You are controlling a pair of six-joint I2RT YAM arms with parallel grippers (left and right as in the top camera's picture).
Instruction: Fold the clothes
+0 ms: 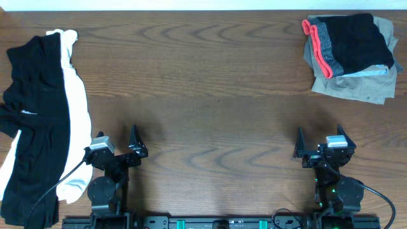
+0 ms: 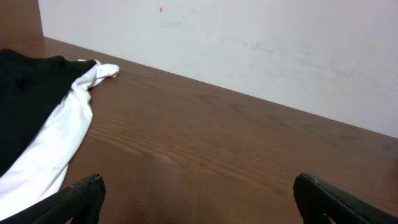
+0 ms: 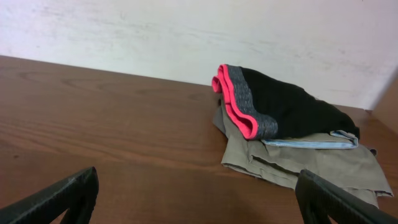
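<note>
Overhead: my left hand [image 1: 116,135] and right hand [image 1: 320,135] are spread wide and empty at the table's [image 1: 210,76] near edge. Left wrist: two loose pieces lie far left, black garment [image 2: 25,99] on white garment [image 2: 59,140]. Right wrist: one folded stack [image 3: 286,134], seemingly three layers. I reckon I'm between folds. Next I reach left.

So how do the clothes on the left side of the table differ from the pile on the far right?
The left clothes lie loose and stretched out; the right pile is a compact folded stack. The left clothes are black and white; the right pile is black with a pink-and-grey band over khaki. Both rest on the table.
</note>
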